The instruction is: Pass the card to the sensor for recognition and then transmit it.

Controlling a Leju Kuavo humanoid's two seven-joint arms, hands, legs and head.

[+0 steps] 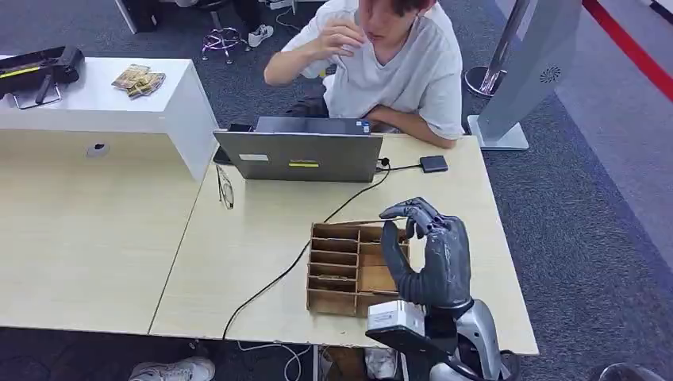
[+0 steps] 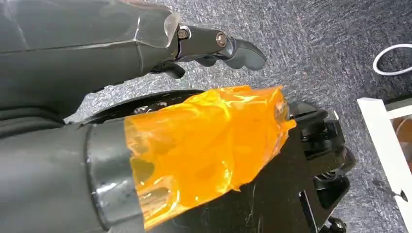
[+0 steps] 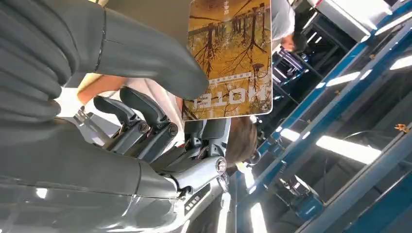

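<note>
My right hand [image 1: 432, 254] is raised over the right side of a cardboard slotted box [image 1: 337, 270] near the table's front edge. In the right wrist view its thumb [image 3: 145, 58] and fingers pinch a yellow-brown card [image 3: 228, 58] printed with trees and the word HOTEL. A small black sensor pad [image 1: 433, 164] lies flat on the table beyond the hand, at the back right, wired to the laptop. My left hand [image 2: 145, 53] hangs over grey carpet holding nothing, fingers extended, with orange film wrapped around its thumb [image 2: 204, 145].
A grey laptop [image 1: 301, 155] stands behind the box, with a person [image 1: 397, 71] seated beyond it. A black cable [image 1: 278, 274] runs across the table past the box's left side. Glasses [image 1: 225, 187] lie left of the laptop. A white raised shelf [image 1: 103, 103] sits at back left.
</note>
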